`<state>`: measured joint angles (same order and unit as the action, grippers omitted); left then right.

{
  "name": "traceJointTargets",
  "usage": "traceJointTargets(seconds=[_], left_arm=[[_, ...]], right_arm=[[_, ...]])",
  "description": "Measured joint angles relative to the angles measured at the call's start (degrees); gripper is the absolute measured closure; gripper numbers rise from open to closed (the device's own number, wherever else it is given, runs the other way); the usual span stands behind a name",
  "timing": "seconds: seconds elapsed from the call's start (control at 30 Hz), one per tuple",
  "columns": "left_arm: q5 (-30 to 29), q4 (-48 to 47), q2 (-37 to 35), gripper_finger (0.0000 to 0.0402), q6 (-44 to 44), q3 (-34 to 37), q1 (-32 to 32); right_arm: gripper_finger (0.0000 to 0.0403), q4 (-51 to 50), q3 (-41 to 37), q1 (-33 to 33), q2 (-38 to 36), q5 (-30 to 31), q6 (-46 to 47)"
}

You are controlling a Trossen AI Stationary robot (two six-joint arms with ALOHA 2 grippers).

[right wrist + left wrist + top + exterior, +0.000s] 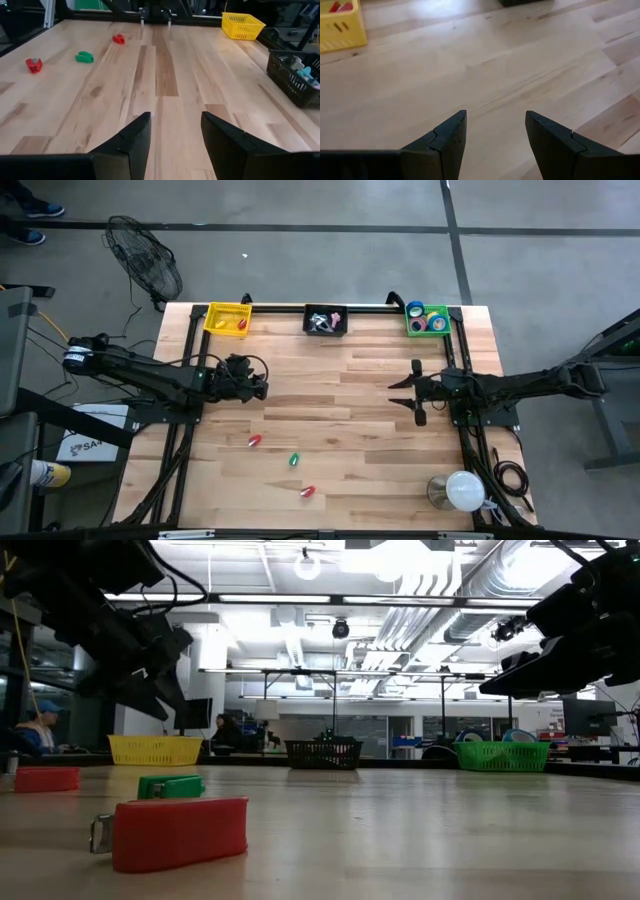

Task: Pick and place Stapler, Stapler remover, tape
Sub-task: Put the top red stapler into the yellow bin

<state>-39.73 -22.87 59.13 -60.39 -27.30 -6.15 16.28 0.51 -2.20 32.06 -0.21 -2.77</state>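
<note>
Two small red staplers [254, 441] [308, 492] and a green one [294, 460] lie flat on the wooden table's near half. In the low view the nearest red stapler [175, 832] shows a metal end. Several tape rolls [432, 318] lie in the green basket [413, 328] at the far right. I cannot pick out the stapler remover. My left gripper [262, 388] hovers open over the table's left middle, and its wrist view shows bare wood between its fingers [496, 125]. My right gripper [403, 393] hovers open at the right middle, nothing between its fingers [175, 125].
A yellow basket [226, 318] with a red piece inside and a black basket [325, 320] with small mixed items stand along the far edge. A lamp [460, 490] sits at the near right corner. Bare wood lies between the two grippers.
</note>
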Motion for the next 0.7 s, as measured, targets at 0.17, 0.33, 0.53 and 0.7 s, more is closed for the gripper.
traceJointTargets(seconds=[0.17, 0.33, 0.53, 0.7], left_arm=[[0.4, 0.8, 0.0, 0.0202, -0.9, 0.9, 0.0], [0.5, 0.9, 0.0, 0.0202, -0.9, 0.9, 0.0], [0.7, 0.9, 0.0, 0.0202, -0.8, 0.9, 0.0], [0.8, 0.9, 0.0, 0.0202, -0.8, 0.9, 0.0]], right_arm=[[0.0238, -4.0, 0.0, 0.0, -3.8, -0.7, 0.9], [0.0238, -7.1, 0.0, 0.0, -8.3, -1.3, 0.9], [0.0238, -14.3, 0.0, 0.0, -14.5, 0.2, 1.3], [0.0238, -15.2, 0.0, 0.0, -18.3, -0.3, 1.4]])
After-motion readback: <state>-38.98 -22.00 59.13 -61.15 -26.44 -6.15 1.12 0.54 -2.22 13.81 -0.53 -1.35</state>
